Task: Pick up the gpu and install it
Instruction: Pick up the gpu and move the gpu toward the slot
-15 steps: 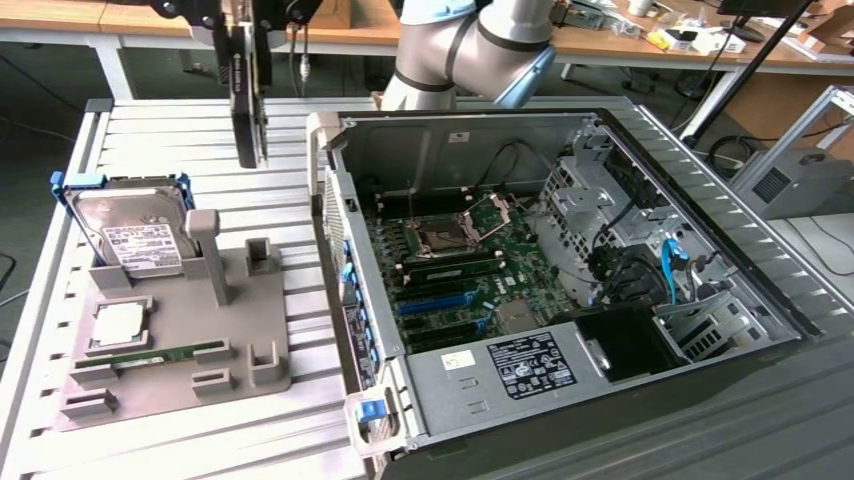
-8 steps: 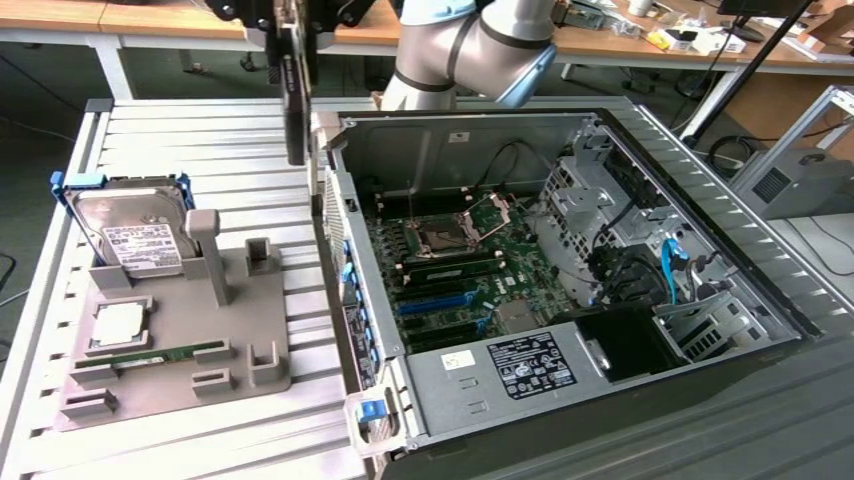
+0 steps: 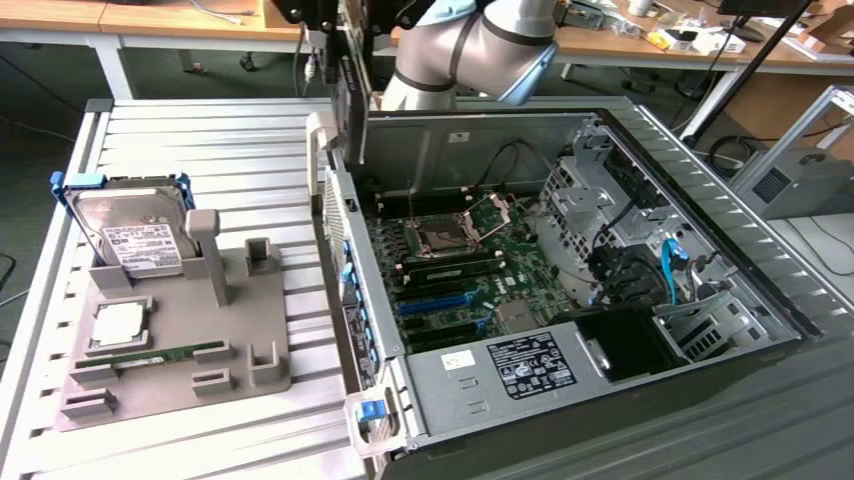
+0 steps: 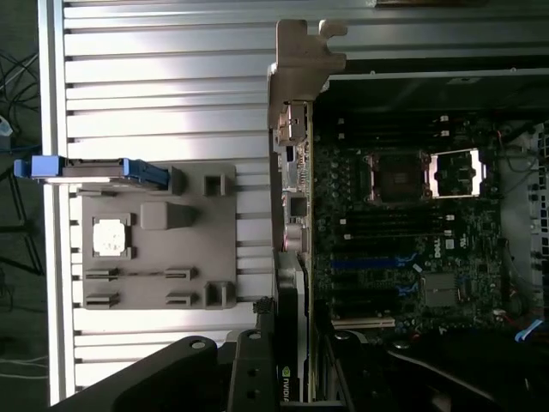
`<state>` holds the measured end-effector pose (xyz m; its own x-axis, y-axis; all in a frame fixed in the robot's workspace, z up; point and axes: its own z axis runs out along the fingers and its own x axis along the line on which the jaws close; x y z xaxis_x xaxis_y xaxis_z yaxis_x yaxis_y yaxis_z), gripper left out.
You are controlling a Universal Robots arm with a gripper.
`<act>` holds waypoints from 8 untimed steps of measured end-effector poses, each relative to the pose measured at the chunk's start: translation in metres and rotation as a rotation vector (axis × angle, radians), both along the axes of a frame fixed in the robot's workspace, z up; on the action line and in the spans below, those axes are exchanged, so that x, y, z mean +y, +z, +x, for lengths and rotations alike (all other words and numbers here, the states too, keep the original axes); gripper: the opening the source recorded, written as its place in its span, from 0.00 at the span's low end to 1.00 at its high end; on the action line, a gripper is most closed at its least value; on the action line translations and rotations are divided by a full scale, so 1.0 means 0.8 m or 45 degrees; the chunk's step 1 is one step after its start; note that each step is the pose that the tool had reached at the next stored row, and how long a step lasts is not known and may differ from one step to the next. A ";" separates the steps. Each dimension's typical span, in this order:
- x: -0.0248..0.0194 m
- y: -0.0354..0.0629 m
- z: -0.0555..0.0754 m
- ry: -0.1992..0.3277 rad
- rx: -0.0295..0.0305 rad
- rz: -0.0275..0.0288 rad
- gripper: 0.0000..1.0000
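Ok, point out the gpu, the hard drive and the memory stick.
gpu (image 4: 292, 163): wrist view, on its silver bracket, at the ports.
hard drive (image 3: 140, 248): exterior view, on its white label.
memory stick (image 3: 154, 356): exterior view, on the middle of its green board.

gpu (image 4: 296, 172): bare silver metal is shown at the bracket end; the board is seen dark and matt.
table (image 3: 214, 140): made of ribbed pale metal, softly sheened.
holder tray (image 3: 174, 350): moulded in grey plastic, matt.
hard drive (image 3: 134, 235): cased in silvery metal, faced with a white paper label.
computer case (image 3: 454, 150): formed of dull grey sheet metal.
robot arm (image 3: 467, 50): finished smooth, silver-grey, slightly glossy.
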<state>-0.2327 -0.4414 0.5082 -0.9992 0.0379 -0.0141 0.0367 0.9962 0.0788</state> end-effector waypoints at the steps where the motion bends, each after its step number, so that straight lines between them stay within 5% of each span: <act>1: 0.0000 0.000 0.006 0.000 0.0000 0.0000 0.27; 8: 0.0000 0.000 0.047 0.000 0.0002 0.0000 0.27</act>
<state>-0.1950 -0.4414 0.5082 -0.9992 0.0380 -0.0139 0.0368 0.9962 0.0788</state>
